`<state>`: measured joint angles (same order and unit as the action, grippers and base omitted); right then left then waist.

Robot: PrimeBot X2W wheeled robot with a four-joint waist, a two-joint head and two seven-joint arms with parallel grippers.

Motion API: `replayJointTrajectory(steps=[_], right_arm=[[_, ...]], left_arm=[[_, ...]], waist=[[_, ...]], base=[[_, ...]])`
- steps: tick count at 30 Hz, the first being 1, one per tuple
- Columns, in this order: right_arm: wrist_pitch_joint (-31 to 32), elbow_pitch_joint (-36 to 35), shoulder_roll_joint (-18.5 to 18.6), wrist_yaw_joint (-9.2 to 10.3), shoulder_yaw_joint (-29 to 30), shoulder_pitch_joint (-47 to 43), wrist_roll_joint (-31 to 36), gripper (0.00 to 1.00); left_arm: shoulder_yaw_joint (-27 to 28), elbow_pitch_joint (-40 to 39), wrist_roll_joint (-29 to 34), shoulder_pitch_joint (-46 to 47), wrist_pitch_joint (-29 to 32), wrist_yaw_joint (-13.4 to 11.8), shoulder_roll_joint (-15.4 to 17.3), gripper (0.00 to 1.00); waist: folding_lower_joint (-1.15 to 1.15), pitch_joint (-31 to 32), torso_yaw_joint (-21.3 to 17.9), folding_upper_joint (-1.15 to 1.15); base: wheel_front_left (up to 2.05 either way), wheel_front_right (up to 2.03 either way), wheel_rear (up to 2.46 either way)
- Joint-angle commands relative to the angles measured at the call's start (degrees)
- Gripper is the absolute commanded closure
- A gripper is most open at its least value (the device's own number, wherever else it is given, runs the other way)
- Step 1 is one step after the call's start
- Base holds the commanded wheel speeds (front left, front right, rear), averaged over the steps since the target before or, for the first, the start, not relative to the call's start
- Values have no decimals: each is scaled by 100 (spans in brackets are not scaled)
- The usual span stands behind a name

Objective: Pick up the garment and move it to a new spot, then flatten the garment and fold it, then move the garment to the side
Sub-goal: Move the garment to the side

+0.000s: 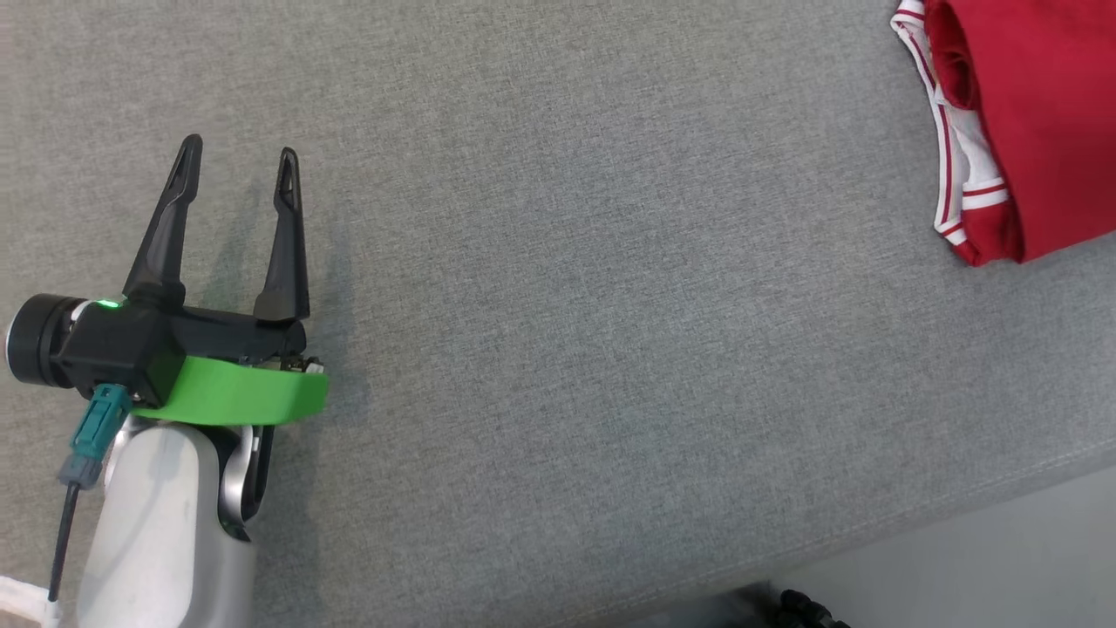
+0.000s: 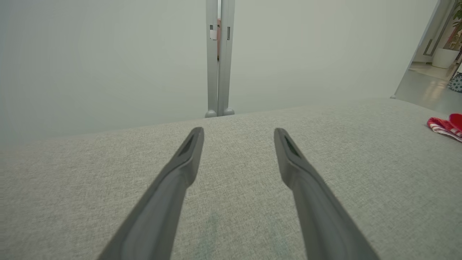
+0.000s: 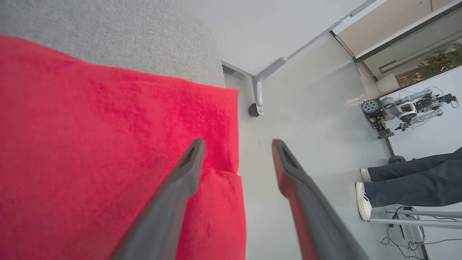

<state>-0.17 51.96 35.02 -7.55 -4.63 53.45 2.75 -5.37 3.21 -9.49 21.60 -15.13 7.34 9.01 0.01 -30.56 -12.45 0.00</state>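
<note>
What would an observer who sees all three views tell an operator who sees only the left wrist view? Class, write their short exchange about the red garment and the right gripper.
Operator: Is the garment folded?
Observer: Yes. In the head view the garment lies folded, with white striped trim along its left edge.
Operator: Where is the right gripper?
Observer: The right gripper is open, poised across the garment's edge, with floor beyond it.

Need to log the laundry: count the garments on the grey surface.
1. The red garment lies folded at the right edge of the grey surface. Others may be off-frame.
</note>
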Motion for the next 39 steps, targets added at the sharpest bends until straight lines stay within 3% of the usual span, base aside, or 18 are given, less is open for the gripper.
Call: replayJointTrajectory(steps=[1, 9, 16, 25, 39], right_arm=[[-85, 44, -15, 13, 117, -34, 82, 0], [-913, -192, -368, 13, 857, -612, 235, 0], [-1415, -1438, -1257, 13, 1049, -1955, -276, 0], [-1314, -3192, -2276, 12, 500, -3697, -811, 0], [-912, -4176, -2830, 12, 537, -4941, -977, 0]], left_arm=[[19, 22, -9, -2, 1, 15, -24, 0], [6, 212, -87, -221, 1, 14, -260, 0], [142, 479, -33, -712, 1, 14, -386, 0], [544, 649, -146, -1447, 1, -24, -549, 0], [664, 1265, -288, -1903, 1, -26, -605, 0]], waist=[[-1, 102, 48, 0], [-1, 768, 350, 0], [-1, 1599, 645, 0], [-1, 2374, 727, 0], [-1, 3036, 1213, 0]], base=[[0, 0, 0], [0, 0, 0], [0, 0, 0], [0, 0, 0], [0, 0, 0]])
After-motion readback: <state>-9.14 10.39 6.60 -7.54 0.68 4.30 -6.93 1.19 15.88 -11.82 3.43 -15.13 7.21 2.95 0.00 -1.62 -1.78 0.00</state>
